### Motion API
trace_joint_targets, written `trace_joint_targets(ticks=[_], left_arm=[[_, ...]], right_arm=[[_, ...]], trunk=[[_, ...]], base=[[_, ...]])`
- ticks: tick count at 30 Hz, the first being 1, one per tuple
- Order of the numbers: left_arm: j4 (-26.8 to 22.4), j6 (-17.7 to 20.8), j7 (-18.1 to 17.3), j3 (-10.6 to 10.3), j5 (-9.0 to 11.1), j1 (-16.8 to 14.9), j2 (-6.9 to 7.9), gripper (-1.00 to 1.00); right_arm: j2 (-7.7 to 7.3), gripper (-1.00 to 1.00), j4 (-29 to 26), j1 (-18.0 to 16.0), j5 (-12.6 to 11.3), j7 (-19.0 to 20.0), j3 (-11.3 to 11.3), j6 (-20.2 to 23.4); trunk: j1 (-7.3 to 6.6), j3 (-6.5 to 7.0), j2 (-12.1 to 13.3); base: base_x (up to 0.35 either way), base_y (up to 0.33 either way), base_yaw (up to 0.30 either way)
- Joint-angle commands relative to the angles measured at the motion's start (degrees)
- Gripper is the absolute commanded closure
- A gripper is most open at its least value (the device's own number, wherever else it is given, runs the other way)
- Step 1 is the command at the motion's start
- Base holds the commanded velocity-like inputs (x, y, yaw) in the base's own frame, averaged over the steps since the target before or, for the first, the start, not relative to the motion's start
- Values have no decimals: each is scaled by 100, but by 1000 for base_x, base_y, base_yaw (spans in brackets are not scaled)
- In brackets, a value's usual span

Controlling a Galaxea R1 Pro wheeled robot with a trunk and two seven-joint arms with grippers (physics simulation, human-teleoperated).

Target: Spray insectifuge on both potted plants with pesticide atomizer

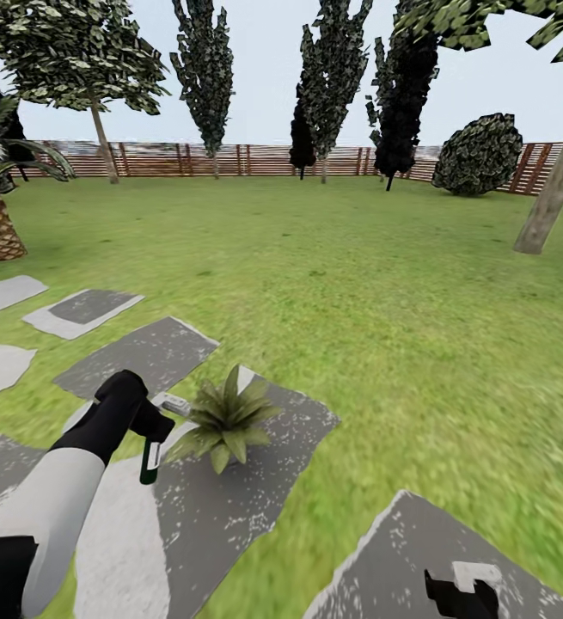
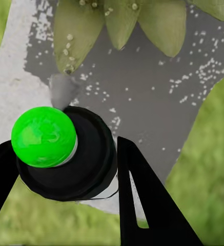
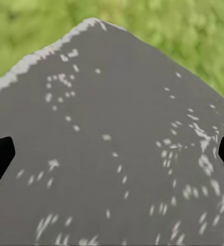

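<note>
the right gripper [image 1: 463, 593] idles spread wide over a grey stepping stone [image 3: 112, 154], holding nothing. further out, the left gripper [image 1: 148, 430] is clamped around the pesticide atomizer [image 1: 152, 460], which hangs just beside a potted plant [image 1: 225, 419] on another stone slab [image 1: 229, 507]. the sprayer looks light, rigid and smooth, so it could twist in the grip; mid-body seems the best hold. its nozzle is hard to make out and the plant's pot is hidden under the leaves. beyond lie lawn [image 1: 384, 284] and wooden fence [image 1: 255, 160].

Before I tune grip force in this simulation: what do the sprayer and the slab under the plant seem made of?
Sprayer: glossy dark-green plastic, judging by its sheen, though that is uncertain. Slab under the plant: rough grey stone or concrete, matte with white speckles.
</note>
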Motion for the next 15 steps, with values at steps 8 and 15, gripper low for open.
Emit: trace_joint_targets(ticks=[8,15], left_arm=[[-6,27,-57,11,-55,25,-12,100],[-6,27,-56,11,-56,27,-12,100]], right_arm=[[7,-100,8,4,64,-25,-32,-17],[30,-100,8,5,64,-25,-30,-17]], trunk=[[0,-5,-2],[0,-5,-2]], base=[[179,-208,0],[30,-268,39]])
